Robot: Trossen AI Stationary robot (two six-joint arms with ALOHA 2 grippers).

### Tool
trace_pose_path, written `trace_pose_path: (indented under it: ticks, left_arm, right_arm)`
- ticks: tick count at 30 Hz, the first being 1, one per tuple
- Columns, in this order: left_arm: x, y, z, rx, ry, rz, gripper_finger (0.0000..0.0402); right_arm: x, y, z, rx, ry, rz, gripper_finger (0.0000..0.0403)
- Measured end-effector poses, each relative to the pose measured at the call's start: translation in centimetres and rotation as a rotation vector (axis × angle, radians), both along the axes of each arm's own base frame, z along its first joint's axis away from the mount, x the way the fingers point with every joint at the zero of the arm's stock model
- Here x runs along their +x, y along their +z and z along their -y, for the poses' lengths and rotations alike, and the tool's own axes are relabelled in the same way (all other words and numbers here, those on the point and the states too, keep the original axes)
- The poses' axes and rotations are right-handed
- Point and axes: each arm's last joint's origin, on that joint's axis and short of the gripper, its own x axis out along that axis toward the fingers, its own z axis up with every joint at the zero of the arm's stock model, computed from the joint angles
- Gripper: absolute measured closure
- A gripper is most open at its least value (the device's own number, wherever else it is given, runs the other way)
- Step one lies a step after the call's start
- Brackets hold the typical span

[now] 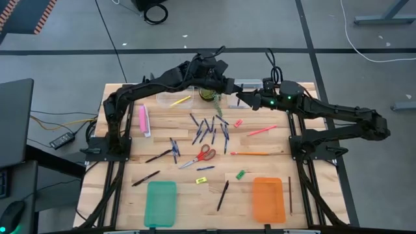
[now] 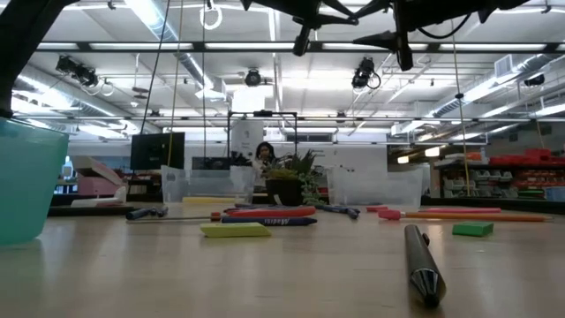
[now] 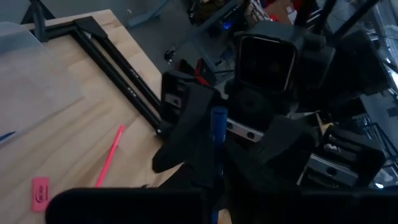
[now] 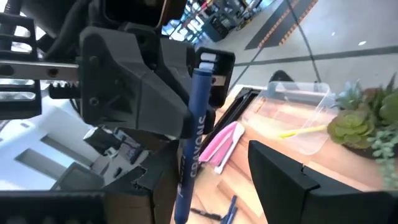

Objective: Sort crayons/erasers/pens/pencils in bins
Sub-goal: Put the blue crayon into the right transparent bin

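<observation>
**A:** Where are the two arms?

**B:** Both reach to the far middle of the wooden surface (image 1: pixel 273 166) and meet nose to nose just to the right of a small potted plant (image 1: pixel 208 95). The left tool (image 1: pixel 224 86) comes in from the left and the right tool (image 1: pixel 244 99) from the right, just beside each other.

**A:** Is either one holding anything?

**B:** The left tool is clamped narrow on a slim blue crayon (image 4: pixel 194 124). The right tool's fingers stand wide apart and hold nothing.

**A:** How does the crayon lie relative to the right tool?

**B:** It is straight ahead of it and very near. In the right wrist view the crayon's long axis runs across the left tool's fingers and sticks out on both sides of the grip. One end appears to reach down between the right tool's spread fingers. I cannot tell whether it touches them.

**A:** What does the coming move seem to turn on?

**B:** It looks like a handover. The right tool would need to close across the crayon's free length, clear of the left tool's fingers.

**A:** And the bins?

**B:** A clear plastic tub (image 1: pixel 172 99) holding a yellow pencil (image 1: pixel 181 101) sits at the far left. A flat teal tray (image 1: pixel 160 203) and a flat orange tray (image 1: pixel 268 199) lie at the near edge. More loose blue crayons (image 1: pixel 208 127) are scattered mid-surface.
</observation>
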Motion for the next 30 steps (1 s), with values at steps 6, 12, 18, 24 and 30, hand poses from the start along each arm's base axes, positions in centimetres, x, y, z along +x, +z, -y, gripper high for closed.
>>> trace_pose_path:
  ticks: [6,12,18,24,30]
  left_arm:
    - [0.14,-0.04,0.35,0.004,-0.001,-0.002,0.0369]
    - [0.05,-0.07,0.12,0.012,0.002,-0.005,0.0375]
    - [-0.02,-0.37,0.21,0.021,-0.005,-0.036,0.037]
    - [0.0,-0.42,0.36,0.026,-0.012,-0.041,0.0369]
    - [0.0,-0.42,0.37,0.024,-0.015,-0.041,0.0334]
  right_arm:
    - [0.38,-0.34,0.08,0.016,0.009,-0.013,0.0211]
    - [0.33,-0.29,0.07,0.004,0.01,-0.014,0.0248]
    - [0.34,-0.28,0.05,-0.002,0.016,-0.016,0.0301]
    - [0.37,-0.22,-0.02,-0.019,0.045,-0.015,0.0353]
    - [0.37,-0.25,-0.02,-0.037,0.048,-0.023,0.0368]
